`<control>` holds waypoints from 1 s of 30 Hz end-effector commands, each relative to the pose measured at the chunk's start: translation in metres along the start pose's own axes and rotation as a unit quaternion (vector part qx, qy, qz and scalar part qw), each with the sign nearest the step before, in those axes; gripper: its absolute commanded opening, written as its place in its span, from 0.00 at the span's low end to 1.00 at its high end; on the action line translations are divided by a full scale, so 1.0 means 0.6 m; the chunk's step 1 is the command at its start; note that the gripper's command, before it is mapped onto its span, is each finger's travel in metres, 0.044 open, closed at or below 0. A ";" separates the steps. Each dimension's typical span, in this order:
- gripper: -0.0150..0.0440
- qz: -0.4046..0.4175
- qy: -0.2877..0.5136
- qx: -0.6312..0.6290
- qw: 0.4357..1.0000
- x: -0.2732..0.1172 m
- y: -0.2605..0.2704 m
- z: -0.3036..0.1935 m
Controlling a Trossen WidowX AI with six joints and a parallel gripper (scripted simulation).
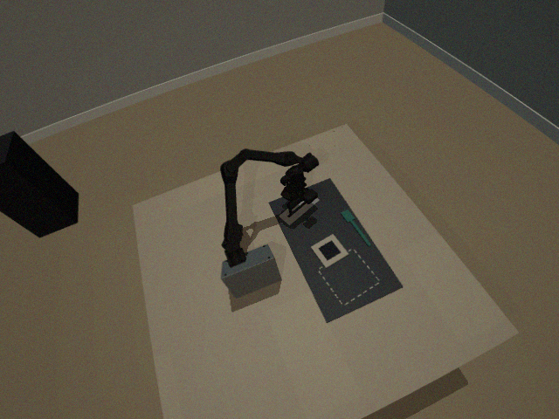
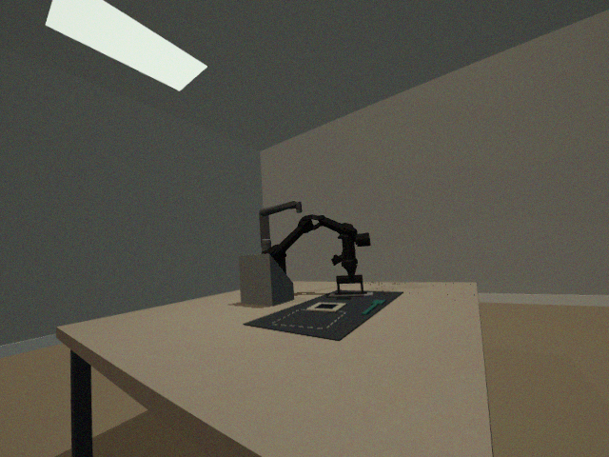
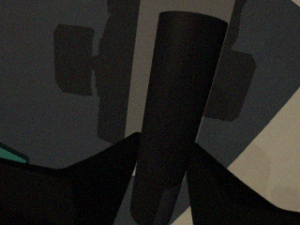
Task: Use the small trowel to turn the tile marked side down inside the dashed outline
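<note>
The trowel (image 1: 290,218) (image 2: 366,293) (image 3: 180,94) has a flat light plate and a black bar handle on two posts. It lies flat at the mat's far end. My gripper (image 1: 299,202) (image 2: 349,274) (image 3: 164,143) points down, with its fingers shut on the handle from both sides. The tile (image 1: 316,247) (image 2: 326,306), pale with a dark square on top, lies flat on the mat (image 1: 305,253) (image 2: 339,332). The dashed outline (image 1: 345,304) is at the mat's near end; the tile lies against its edge, mostly outside. The fingertip contact is partly hidden by the handle.
A green spatula-like tool (image 1: 348,216) (image 2: 378,303) (image 3: 11,156) lies along the mat's right side in the top view. The grey base box (image 1: 252,275) (image 2: 255,280) stands left of the mat. The arm's grey bent shadow (image 2: 265,226) rises behind the box in the exterior view.
</note>
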State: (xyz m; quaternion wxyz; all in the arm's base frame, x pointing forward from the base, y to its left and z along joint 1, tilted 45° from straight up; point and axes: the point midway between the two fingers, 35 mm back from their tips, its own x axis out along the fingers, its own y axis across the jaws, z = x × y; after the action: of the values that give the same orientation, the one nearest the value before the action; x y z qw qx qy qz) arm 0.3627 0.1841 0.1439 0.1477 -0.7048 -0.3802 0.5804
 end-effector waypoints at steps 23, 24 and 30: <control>0.47 -0.002 0.000 -0.094 0.996 0.002 -0.002 0.000; 0.47 -0.002 0.000 -0.109 0.994 0.002 -0.002 0.000; 0.47 -0.002 0.000 -0.197 0.980 0.002 -0.002 0.000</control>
State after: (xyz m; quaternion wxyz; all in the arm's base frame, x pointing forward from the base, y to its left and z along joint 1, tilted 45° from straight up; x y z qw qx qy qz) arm 0.3625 0.1843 0.1442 0.0424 -0.7185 -0.4636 0.5168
